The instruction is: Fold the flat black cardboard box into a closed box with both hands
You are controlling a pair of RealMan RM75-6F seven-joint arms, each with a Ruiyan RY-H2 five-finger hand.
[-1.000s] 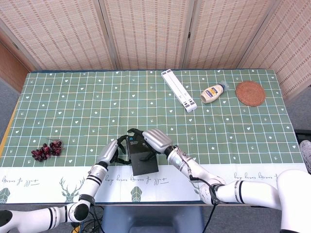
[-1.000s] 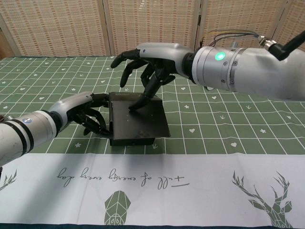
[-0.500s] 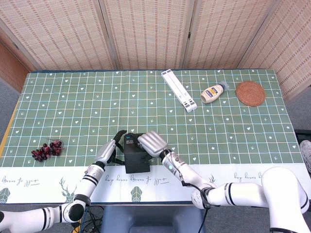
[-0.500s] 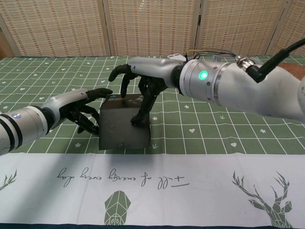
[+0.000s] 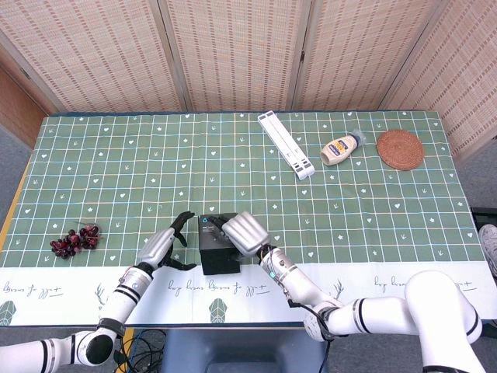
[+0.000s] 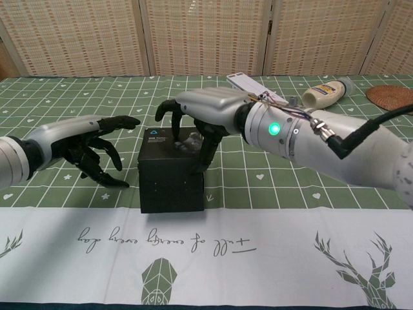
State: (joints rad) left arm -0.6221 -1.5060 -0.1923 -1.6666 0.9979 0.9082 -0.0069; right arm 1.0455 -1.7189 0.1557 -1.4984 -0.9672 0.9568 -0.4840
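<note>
The black cardboard box [image 5: 216, 256] [image 6: 171, 184] stands as a closed cube near the table's front edge, with a small blue mark on its top. My right hand [image 5: 242, 231] [image 6: 206, 113] lies over the top, thumb down the right edge and fingers at the top's back left. My left hand [image 5: 163, 247] [image 6: 90, 145] hovers just left of the box with its fingers spread, holding nothing and not touching it.
A bunch of dark grapes [image 5: 74, 239] lies at the left. At the back right are a white folded stand [image 5: 286, 144], a squeeze bottle [image 5: 342, 148] and a woven coaster [image 5: 400, 149]. The green tablecloth [image 5: 124, 171] covers the table.
The box went from lying tilted with a flat panel up to standing as a cube. My left hand let go and drew away to the left. My right hand settled onto the top.
</note>
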